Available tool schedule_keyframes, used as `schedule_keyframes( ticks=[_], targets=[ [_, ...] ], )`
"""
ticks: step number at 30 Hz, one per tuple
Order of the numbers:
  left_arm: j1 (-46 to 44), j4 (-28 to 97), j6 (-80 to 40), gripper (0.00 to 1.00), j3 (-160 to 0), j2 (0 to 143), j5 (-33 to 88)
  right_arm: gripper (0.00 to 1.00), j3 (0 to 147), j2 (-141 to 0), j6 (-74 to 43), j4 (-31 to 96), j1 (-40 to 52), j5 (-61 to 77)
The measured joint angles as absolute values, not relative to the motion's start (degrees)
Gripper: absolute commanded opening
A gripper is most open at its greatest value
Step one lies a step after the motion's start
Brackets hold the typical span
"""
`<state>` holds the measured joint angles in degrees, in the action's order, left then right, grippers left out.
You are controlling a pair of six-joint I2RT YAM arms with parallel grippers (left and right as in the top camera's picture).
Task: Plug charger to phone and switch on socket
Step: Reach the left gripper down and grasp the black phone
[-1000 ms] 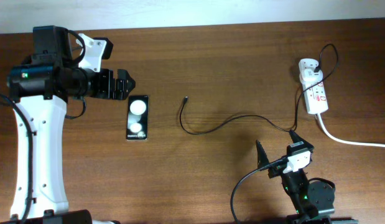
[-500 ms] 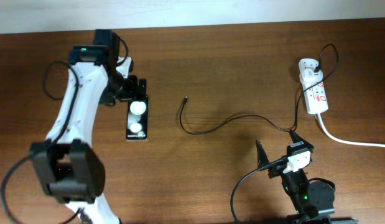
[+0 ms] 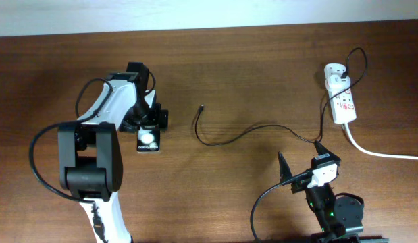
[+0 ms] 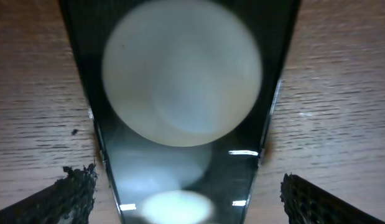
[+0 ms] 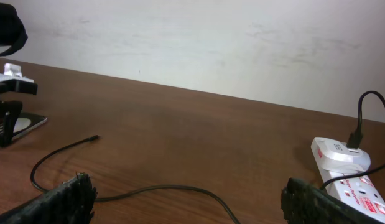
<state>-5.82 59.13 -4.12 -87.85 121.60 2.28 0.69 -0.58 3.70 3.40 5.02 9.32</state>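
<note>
Now the small black glossy rectangular phone lies left of centre in the overhead frame, flat on the table and in the same spot as a second ago. What has changed is my left arm. It has come almost straight down from high above the phone, and my left end effector is now over the phone's upper end. In the left wrist view the screen fills the middle. My two fingertips sit in the bottom corners, spread wide, with bare wood between each and the phone's edges. The end effector is open and holds nothing. I judge this to be the approach for steadying or gripping the phone, so plugging in has not yet begun.

Just right of the phone lies the connector tip of the long thin black charger cable. The cable winds across to the white plug adapter, seated in the short white plastic power strip at upper right. None of these has shifted. My right end effector waits at lower right, spread wide and empty.

The table is dark brown wood grain, matte. A plain white wall runs behind it.
</note>
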Motion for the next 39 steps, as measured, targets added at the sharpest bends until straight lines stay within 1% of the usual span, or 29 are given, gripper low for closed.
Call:
schedule_keyframes(
  ticks=[4,9,15,23,28,29,31,39],
  targets=[
    [-5.85,55.33,-4.12,1.00,-85.62,121.30,1.19,0.99,0.69,-0.58,3.70,3.40,5.02,9.32],
    [-5.89,54.98,-4.10,0.95,-85.21,121.08,0.58,0.99,0.69,-0.58,3.75,3.40,5.02,9.30],
    [-5.89,53.65,-4.12,0.93,-84.95,121.01,-0.03,0.99,0.69,-0.58,3.70,3.40,5.02,9.32],
    [-6.00,49.58,-4.12,0.93,-81.62,119.15,-0.47,0.99,0.69,-0.58,3.70,3.40,5.02,9.32],
    [-6.00,48.73,-4.12,0.84,-81.21,118.91,-0.45,0.99,0.69,-0.58,3.68,3.40,5.02,9.30],
    [-5.98,48.71,-4.12,0.84,-81.21,118.91,-0.45,0.99,0.69,-0.58,3.73,3.40,5.02,9.32],
    [-5.98,48.66,-4.12,0.76,-81.21,118.91,-0.45,0.99,0.69,-0.58,3.70,3.40,5.02,9.30],
    [-5.98,48.66,-4.12,0.71,-81.21,118.87,-0.38,0.99,0.69,-0.58,3.70,3.40,5.02,9.30]
  ],
)
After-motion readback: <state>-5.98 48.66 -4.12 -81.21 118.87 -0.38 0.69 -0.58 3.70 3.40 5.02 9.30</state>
